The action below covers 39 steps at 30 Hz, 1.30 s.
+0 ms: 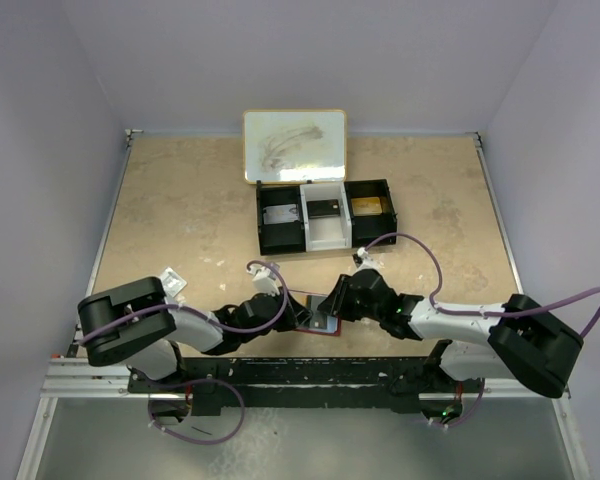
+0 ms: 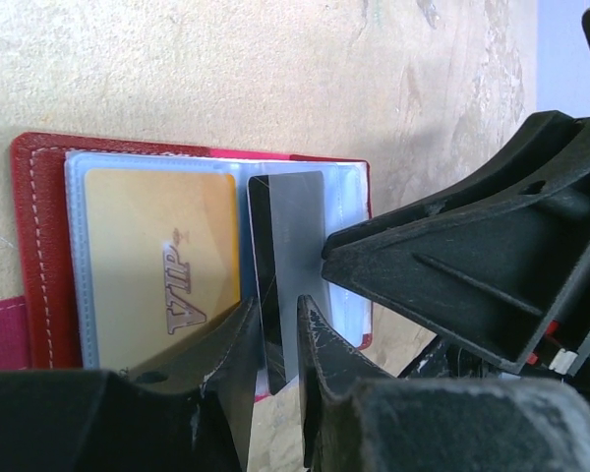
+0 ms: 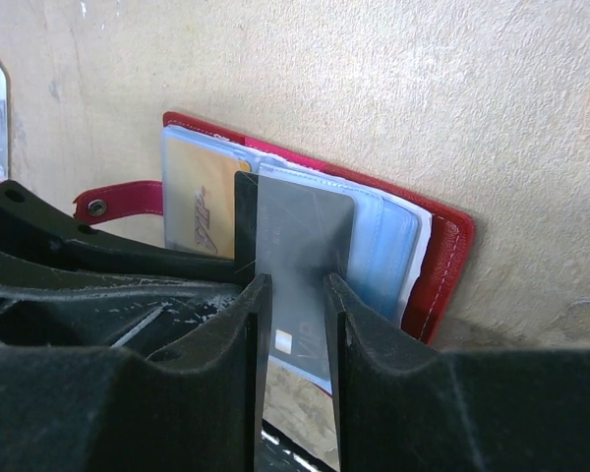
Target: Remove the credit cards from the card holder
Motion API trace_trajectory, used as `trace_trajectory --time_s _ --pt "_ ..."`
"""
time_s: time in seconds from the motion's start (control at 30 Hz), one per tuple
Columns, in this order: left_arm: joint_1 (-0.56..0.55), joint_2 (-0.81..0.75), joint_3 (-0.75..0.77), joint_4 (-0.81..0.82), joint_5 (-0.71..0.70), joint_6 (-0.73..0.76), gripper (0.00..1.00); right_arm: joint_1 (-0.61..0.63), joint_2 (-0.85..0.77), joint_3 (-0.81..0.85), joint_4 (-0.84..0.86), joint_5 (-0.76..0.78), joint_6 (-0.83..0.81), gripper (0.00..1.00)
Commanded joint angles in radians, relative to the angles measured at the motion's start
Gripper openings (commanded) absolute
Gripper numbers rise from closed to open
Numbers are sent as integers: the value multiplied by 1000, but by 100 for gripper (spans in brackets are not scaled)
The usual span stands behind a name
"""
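We look down on a table [image 1: 180, 220] hemmed by pale walls [image 1: 40, 150] at its left, right and far edges. A black and white three-part tray [image 1: 280, 243] sits just beyond the arms, close to the right one.

The card holder [image 2: 39, 246] lies open and flat near the table's near edge, between the two arms, its red border framing the clear sleeves. A gold card [image 2: 157, 256] rests in one sleeve, and a grey card [image 3: 300, 236] stands up over the sleeves.

The left gripper [image 2: 275, 324] has its fingers close on either side of the grey card. The right gripper [image 3: 295, 290] is partly spread, with the card filling the gap. We cannot tell whether either one grips it. The two meet nose to nose, crowding the holder.
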Motion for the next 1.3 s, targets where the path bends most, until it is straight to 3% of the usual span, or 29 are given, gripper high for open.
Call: trace_trajectory --time_s 0.0,0.23,0.6,1.27 --pt "2 41 -15 235 38 -58 18 2 31 -41 -55 -13 8 32" --pt "3 79 -18 302 55 -70 15 2 34 -49 -42 -19 12 31" --pt "3 64 -41 298 35 -76 0 2 49 -56 -45 -4 20 32" --pt "8 -116 -41 21 -24 -6 0 2 50 -44 -84 28 24 34"
